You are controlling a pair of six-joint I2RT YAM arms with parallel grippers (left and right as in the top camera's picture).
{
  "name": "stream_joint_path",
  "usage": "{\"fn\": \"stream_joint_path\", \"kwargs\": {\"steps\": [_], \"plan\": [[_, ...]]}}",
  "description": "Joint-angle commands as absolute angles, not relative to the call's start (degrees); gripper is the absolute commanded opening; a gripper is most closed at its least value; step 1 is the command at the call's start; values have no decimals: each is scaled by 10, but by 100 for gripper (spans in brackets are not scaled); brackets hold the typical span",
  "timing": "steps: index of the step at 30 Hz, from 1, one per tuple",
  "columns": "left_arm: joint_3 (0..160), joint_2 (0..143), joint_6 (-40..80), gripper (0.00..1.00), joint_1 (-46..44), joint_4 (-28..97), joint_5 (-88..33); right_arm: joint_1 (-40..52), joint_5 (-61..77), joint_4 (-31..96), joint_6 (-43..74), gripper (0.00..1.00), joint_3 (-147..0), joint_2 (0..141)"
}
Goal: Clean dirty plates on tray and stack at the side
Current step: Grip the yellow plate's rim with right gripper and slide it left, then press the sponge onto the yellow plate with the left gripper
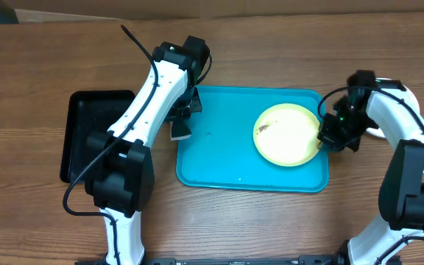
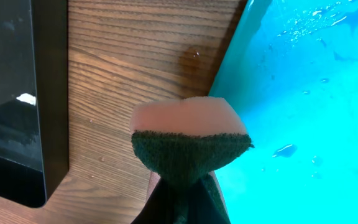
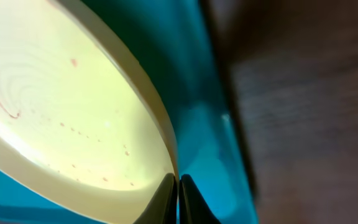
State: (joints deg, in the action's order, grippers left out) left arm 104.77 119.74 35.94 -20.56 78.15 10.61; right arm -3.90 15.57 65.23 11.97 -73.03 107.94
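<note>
Overhead, the round yellow-green plastic plate (image 1: 285, 136) sits in the right half of the large turquoise rectangular plastic tray (image 1: 219, 165), with dark-red smears on it. The right gripper (image 1: 328, 138) pinches its right rim (fingers nearly together over the thin edge). The left gripper (image 2: 180, 202) clamps a pink sponge with a green scouring face (image 2: 191, 134) over the tray's left edge, beside the narrower black tray (image 1: 87, 118).

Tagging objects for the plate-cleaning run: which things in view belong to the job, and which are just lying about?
Job: yellow-green plate, pinched at its rim by the right gripper; turquoise tray; sponge in the left gripper.
Lying about: black tray; wooden table.
</note>
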Motion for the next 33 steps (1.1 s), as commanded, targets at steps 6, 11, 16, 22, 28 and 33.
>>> {"fn": "stream_joint_path", "kwargs": {"steps": [6, 11, 16, 22, 28, 33], "plan": [[1058, 1184, 321, 4, -203, 762, 35, 86, 181, 544, 127, 4, -666, 1067], [1058, 1184, 224, 4, -203, 735, -89, 133, 182, 485, 176, 4, -649, 1067], [1058, 1184, 148, 4, -210, 721, -196, 154, 181, 451, 161, 4, -649, 1067], [1058, 1184, 154, 4, -231, 713, -196, 157, 158, 440, 183, 4, -650, 1067], [1058, 1184, 154, 5, -255, 709, -189, 154, 120, 495, 182, 4, -706, 1067], [1058, 1184, 166, 4, -263, 696, -189, 159, 74, 565, 180, 4, -769, 1067]]}}
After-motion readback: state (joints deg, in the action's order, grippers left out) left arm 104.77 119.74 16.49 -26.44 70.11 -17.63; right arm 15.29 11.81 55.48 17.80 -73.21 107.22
